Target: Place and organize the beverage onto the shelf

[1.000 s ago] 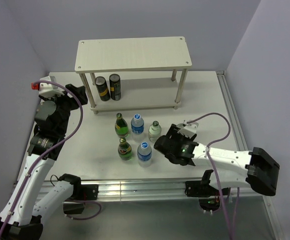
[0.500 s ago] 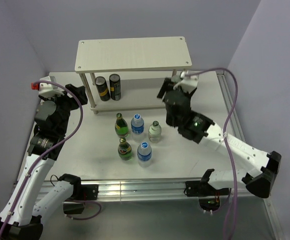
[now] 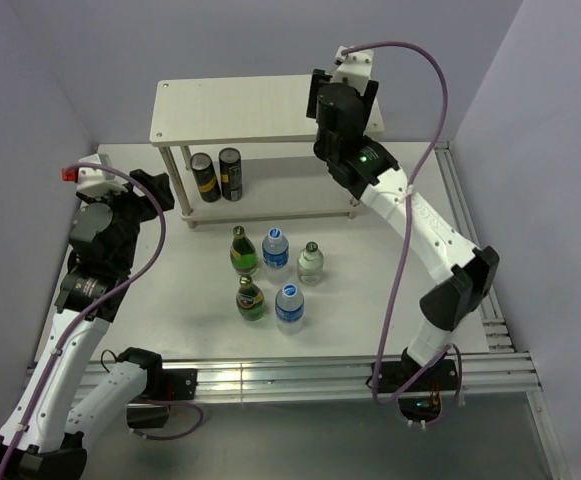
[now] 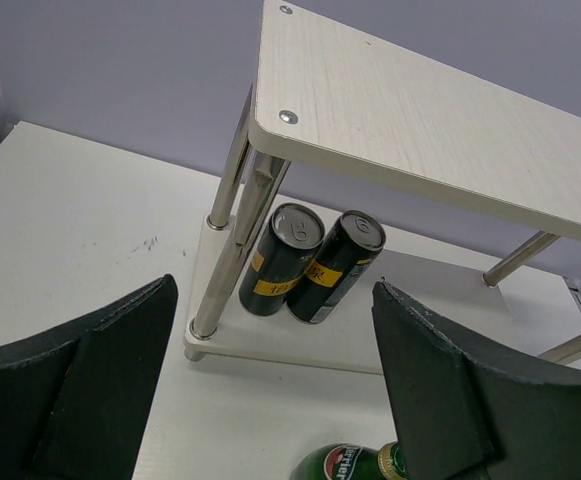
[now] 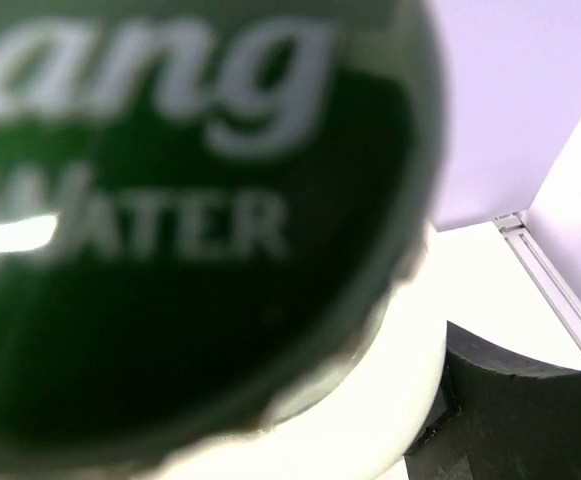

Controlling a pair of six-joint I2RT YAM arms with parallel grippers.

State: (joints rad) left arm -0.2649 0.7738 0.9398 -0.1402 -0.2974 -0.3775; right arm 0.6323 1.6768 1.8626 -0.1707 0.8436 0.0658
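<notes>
The shelf [image 3: 260, 108] stands at the back, a pale two-tier rack, also in the left wrist view [image 4: 450, 130]. Two black cans [image 3: 217, 175] stand on its lower board at the left, also in the left wrist view [image 4: 310, 262]. Several bottles stand on the table in front: two green [image 3: 243, 250], two blue-labelled water [image 3: 275, 250], one pale [image 3: 310, 262]. My right gripper [image 3: 326, 100] is over the right part of the top board, shut on a white bottle with a green cap [image 5: 170, 200] that fills its view; one finger [image 5: 515, 400] shows. My left gripper [image 4: 270, 400] is open and empty, left of the shelf.
A green Perrier bottle [image 4: 355, 465] shows partly at the bottom edge of my left gripper's view. The shelf's silver legs [image 4: 232, 210] stand close to the cans. Purple walls close in the back and sides. A metal rail [image 3: 465, 230] runs along the table's right edge.
My right arm rose from the table beside the pale bottle and swung back to above the shelf's top board at the right. The left arm and the table bottles stayed still.
</notes>
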